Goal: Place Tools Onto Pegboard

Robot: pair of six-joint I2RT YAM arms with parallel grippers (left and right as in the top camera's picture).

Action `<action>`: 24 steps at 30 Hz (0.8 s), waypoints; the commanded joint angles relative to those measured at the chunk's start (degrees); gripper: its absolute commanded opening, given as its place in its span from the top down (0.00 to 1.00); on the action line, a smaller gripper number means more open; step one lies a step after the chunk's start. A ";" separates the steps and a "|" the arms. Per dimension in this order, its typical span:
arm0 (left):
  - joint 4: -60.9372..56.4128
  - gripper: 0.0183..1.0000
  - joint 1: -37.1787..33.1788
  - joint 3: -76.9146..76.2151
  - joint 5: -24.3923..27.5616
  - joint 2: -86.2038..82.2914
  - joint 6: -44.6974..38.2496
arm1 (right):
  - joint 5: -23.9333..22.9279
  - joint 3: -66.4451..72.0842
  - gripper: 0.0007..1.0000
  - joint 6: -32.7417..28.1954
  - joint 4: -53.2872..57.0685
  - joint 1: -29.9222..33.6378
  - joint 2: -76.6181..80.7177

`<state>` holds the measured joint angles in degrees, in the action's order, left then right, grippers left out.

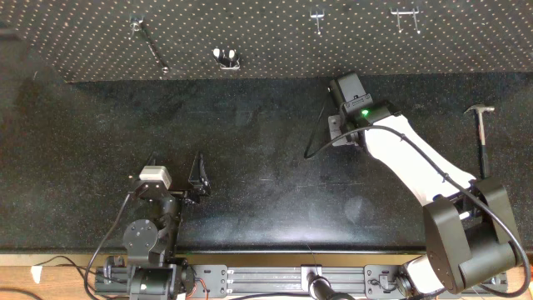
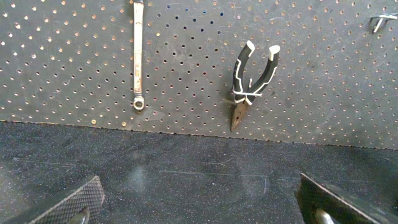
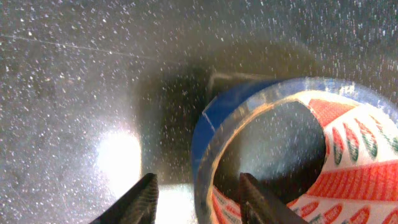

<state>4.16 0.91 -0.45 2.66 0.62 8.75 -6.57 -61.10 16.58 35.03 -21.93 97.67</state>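
Right hand (image 3: 198, 177) straddles the tape roll (image 3: 236, 106) wall — seemingly unclamped.

Top view: even overhead light; the black tabletop (image 1: 250, 167) stays dim, with a pale sheen right of its middle.
Left wrist view: flat, steady light on the pegboard (image 2: 186, 74); the pliers (image 2: 252, 81) throw a faint shadow.
Right wrist view: hard white glare on the tabletop beside the tape roll (image 3: 298, 143); a dark shadow hugs its outer wall.

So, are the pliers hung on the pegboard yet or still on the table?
Hung: the pliers hang against the pegboard, handles up and nose down.
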 commanded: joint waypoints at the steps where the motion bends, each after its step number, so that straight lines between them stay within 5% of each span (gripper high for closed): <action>1: 0.33 0.00 -0.15 0.13 0.83 -0.44 -0.90 | -0.72 -1.07 0.92 -0.85 -1.11 -0.24 -0.22; 7: 0.33 0.00 -0.15 0.13 0.83 -0.44 -0.90 | -0.59 -1.07 0.92 -0.22 -3.54 -3.32 -17.62; 10: 0.33 0.00 -0.15 0.13 0.83 -0.44 -0.90 | -8.70 -1.07 0.93 -6.73 -18.08 -12.31 -26.08; 16: 0.33 0.00 -0.15 0.13 0.83 -0.44 -0.90 | -11.47 -1.07 0.92 -18.95 -42.34 -14.93 -15.91; 24: 0.33 0.00 -0.15 0.13 0.83 -0.44 -0.90 | -15.67 -1.07 0.92 -19.47 -56.28 -12.09 -4.33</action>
<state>4.16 0.91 -0.45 2.66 0.62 8.75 -18.85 -61.65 -1.89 -19.44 -34.72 92.18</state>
